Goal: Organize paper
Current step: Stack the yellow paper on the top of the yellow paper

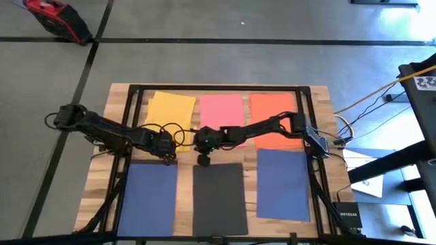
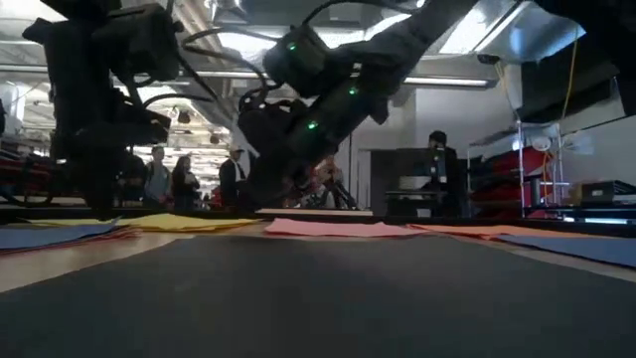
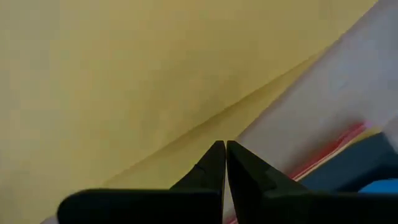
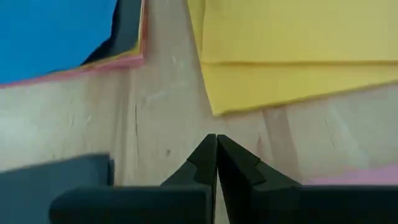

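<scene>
Six piles of coloured paper sheets lie on the pale wooden tabletop [image 1: 116,122]. The black pile [image 1: 219,197] lies just before the right claw [image 1: 203,159], fingers pressed together; the yellow sheets [image 1: 170,107] lie beneath the left claw [image 1: 168,154], likewise closed. A black box [image 1: 345,216] reads NETGEAR.

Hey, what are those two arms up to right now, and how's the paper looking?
Left hand shut, empty, at the yellow paper. Right hand shut, empty, over bare table mid-table. Six piles laid out, yellow one uneven. Nothing in the way.
</scene>
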